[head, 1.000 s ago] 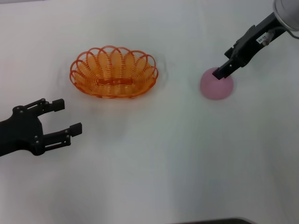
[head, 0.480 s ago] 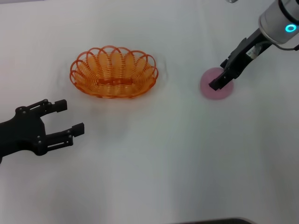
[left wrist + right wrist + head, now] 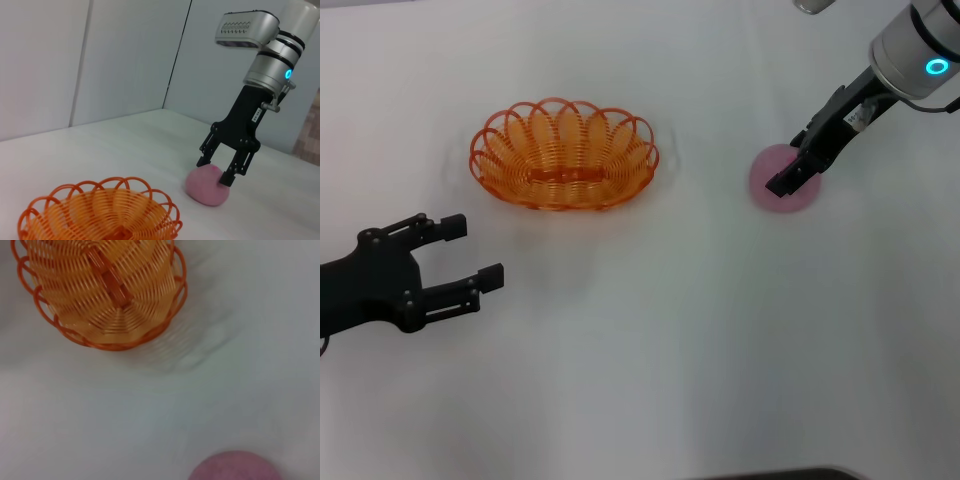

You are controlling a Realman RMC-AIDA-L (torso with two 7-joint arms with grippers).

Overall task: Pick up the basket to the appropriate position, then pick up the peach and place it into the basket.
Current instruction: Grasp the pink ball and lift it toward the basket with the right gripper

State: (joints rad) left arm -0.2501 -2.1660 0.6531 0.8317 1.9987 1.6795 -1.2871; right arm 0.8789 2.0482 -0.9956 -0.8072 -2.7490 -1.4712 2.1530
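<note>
The orange wire basket stands empty on the white table, left of centre. The pale-pink peach lies on the table far to its right. My right gripper is open and low over the peach. In the left wrist view its fingers straddle the top of the peach, with the basket in the foreground. The right wrist view shows the basket and the edge of the peach. My left gripper is open and empty near the table's front left.
The white table carries nothing else. Grey wall panels stand behind the table in the left wrist view.
My right gripper has come down and a little forward over the peach. My left gripper has crept slightly to the right. The basket and the peach have not moved.
</note>
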